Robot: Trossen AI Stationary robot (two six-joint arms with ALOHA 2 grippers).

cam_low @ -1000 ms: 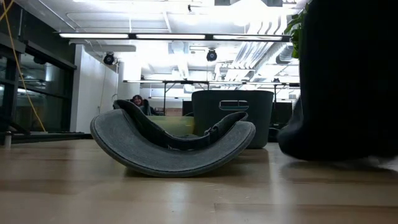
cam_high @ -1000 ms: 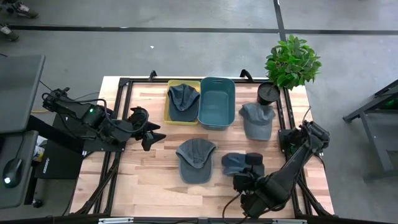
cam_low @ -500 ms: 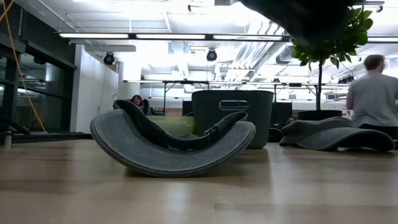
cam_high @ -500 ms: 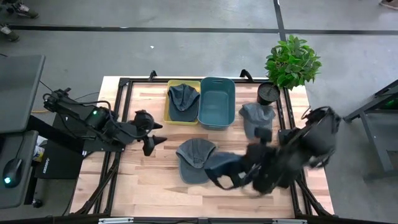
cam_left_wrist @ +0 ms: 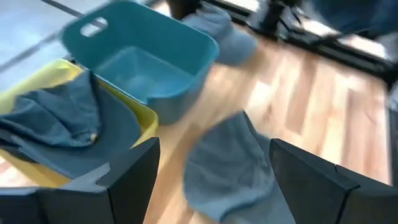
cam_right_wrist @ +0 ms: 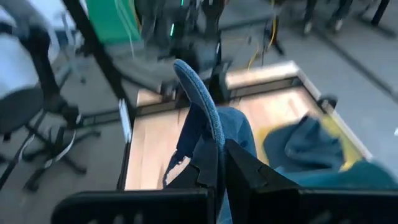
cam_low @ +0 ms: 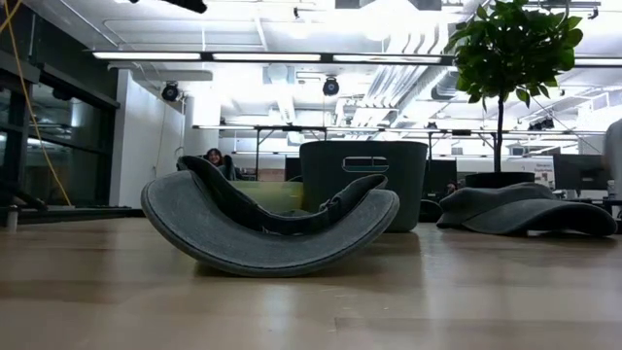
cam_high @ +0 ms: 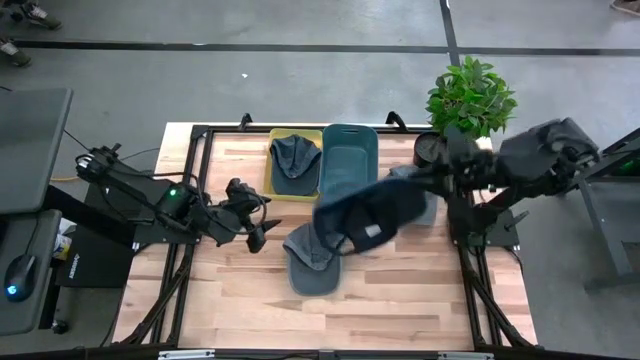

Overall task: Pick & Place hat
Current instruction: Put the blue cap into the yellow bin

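Note:
My right gripper [cam_high: 432,178] is shut on a dark blue cap [cam_high: 368,214] and holds it high above the middle of the table, with its inside and a white label facing up. My left gripper [cam_high: 256,226] is open and empty at the table's left, pointing at a grey cap [cam_high: 308,266] that rests on its crown, brim curving up [cam_low: 272,226]. Another cap [cam_high: 295,158] lies in the yellow bin [cam_high: 272,150]. A teal bin [cam_high: 350,150] stands beside it. A further grey cap [cam_low: 525,210] lies at the far right. My right gripper pinches a thin curved edge of the dark blue cap [cam_right_wrist: 205,118] between its two fingers [cam_right_wrist: 245,167]; the edge stands on end between them. The cap reaches out from the fingers toward the table's left. It is lifted clear of the table and the other caps.
A potted plant [cam_high: 470,98] and a dark pot [cam_high: 430,148] stand at the far right corner. A black frame [cam_high: 200,132] runs round the table. Bare wood [cam_high: 240,290] lies along the near edge.
My right gripper has lifted the dark blue cap off the table near its near right edge, swung it up and toward the far edge, and now holds it high over the middle. My left gripper has gone a little toward the table's right.

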